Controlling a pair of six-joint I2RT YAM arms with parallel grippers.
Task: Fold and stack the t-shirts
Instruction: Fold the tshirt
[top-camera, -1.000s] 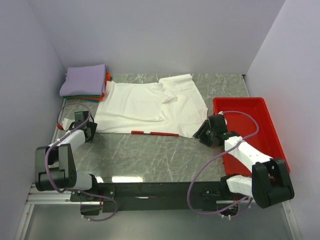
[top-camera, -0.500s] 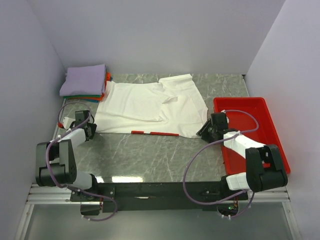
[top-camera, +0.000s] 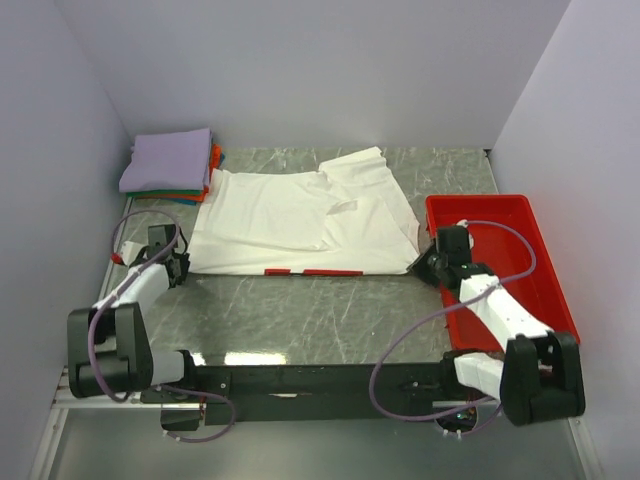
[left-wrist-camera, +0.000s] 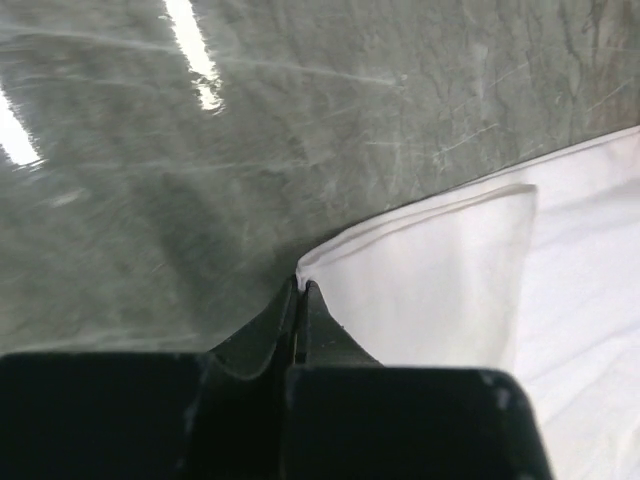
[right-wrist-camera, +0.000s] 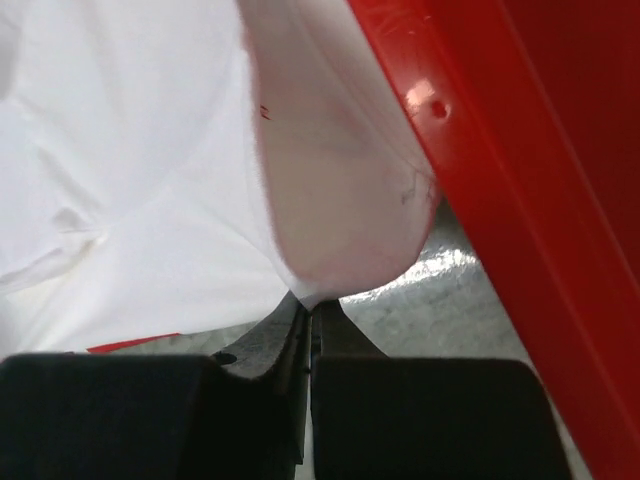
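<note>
Since a second earlier, the left fingers (top-camera: 181, 265) and the right fingers (top-camera: 420, 264) had gone from parted to pinched tight, and the near hem of the white t-shirt (top-camera: 290, 215) had drawn straighter between them. From above, the shirt lay spread on the counter (top-camera: 300, 315) with a red strip (top-camera: 310, 271) along that hem. The left fingers held its near left corner and the right fingers its near right corner, just beside the red tray (top-camera: 505, 215). A stack of folded t-shirts (top-camera: 170, 165), lavender on top, sat at the far left. At the left wrist, the fingers (left-wrist-camera: 298, 312) were clamped on a white corner (left-wrist-camera: 420, 270) over grey counter (left-wrist-camera: 200, 150). At the right wrist, the fingers (right-wrist-camera: 300, 325) gripped a curved fold of white cloth (right-wrist-camera: 340, 190) beside the tray wall (right-wrist-camera: 500, 200).
</note>
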